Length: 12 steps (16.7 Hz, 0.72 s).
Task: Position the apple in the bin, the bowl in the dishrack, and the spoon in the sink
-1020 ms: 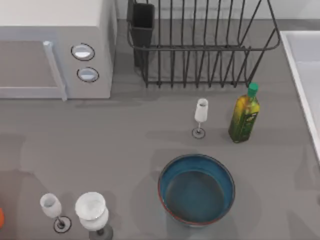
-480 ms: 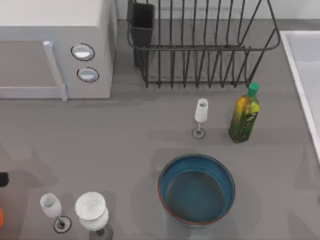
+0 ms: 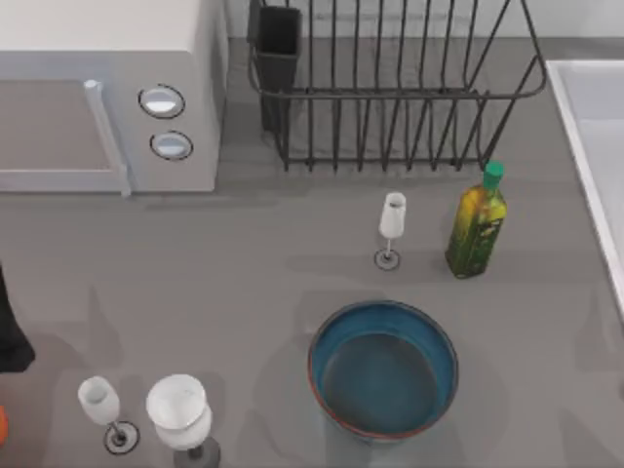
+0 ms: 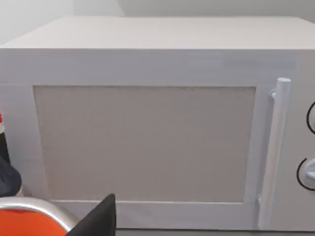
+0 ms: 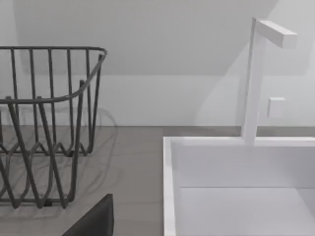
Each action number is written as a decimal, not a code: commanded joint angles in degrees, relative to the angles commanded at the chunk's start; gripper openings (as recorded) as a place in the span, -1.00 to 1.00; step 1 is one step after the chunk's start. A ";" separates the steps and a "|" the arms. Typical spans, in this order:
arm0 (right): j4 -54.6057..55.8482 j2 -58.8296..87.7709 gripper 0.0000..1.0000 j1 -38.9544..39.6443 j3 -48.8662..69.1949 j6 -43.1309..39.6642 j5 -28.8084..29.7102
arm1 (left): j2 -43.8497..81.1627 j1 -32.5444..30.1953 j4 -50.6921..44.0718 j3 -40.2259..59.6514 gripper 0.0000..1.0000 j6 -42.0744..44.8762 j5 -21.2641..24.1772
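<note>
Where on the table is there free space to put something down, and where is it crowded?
Free: the grey stretch between the microwave and the bowl, left of the small wine glass. Crowded: the bottom-left corner, with two glasses and the left arm; also between the bottle and dishrack.

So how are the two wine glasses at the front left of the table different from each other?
The wider wine glass has a broad, rounded cup, while the narrow wine glass beside it has a much slimmer cup. The wider one stands nearer the blue bowl; the narrow one stands nearer the table's left edge. Both are pale, stemmed and upright.
</note>
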 joint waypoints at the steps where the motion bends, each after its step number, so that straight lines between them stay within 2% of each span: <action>1: 0.00 0.00 1.00 0.00 0.00 0.00 0.00 | 0.00 0.00 0.00 0.00 1.00 0.00 0.00; 6: -5.87 6.20 1.00 3.41 6.13 3.47 0.00 | 0.00 0.00 0.00 0.00 1.00 0.00 0.00; 12: -26.30 33.69 1.00 15.07 29.62 15.35 0.01 | 0.00 0.00 0.00 0.00 1.00 0.00 0.00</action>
